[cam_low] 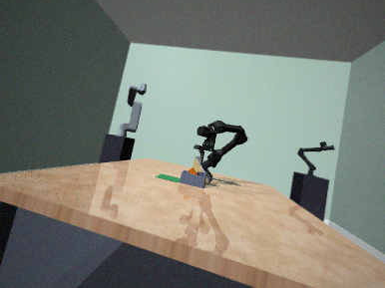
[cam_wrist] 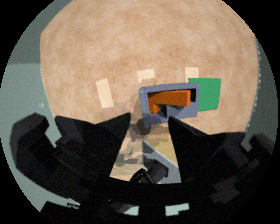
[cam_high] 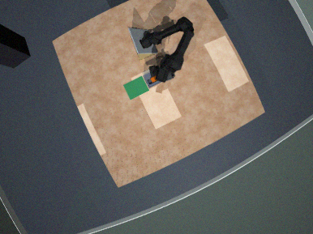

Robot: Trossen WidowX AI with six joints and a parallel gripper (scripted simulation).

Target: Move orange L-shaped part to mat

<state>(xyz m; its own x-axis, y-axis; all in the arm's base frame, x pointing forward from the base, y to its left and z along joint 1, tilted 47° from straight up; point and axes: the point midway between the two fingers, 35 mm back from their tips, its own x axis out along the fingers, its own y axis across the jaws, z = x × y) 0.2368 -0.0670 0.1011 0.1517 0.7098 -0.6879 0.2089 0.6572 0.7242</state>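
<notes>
The orange part is tilted in the grey tray. Its L-shaped end is low in the pocket, on the left in the wrist view; its other end, towards the green mat, stands raised above the rim with a dark gap beneath. The green mat lies flat and bare beside the tray. My gripper is open with nothing between its fingers. It hangs above the tray, clear of the part; its fingertips are hard to make out in the top and exterior views.
A grey panel with a yellowish edge stands behind the tray, near the arm's base. The arm arches over from that side. Pale rectangular patches show on the wooden table top. Other arms on pedestals stand beyond the table.
</notes>
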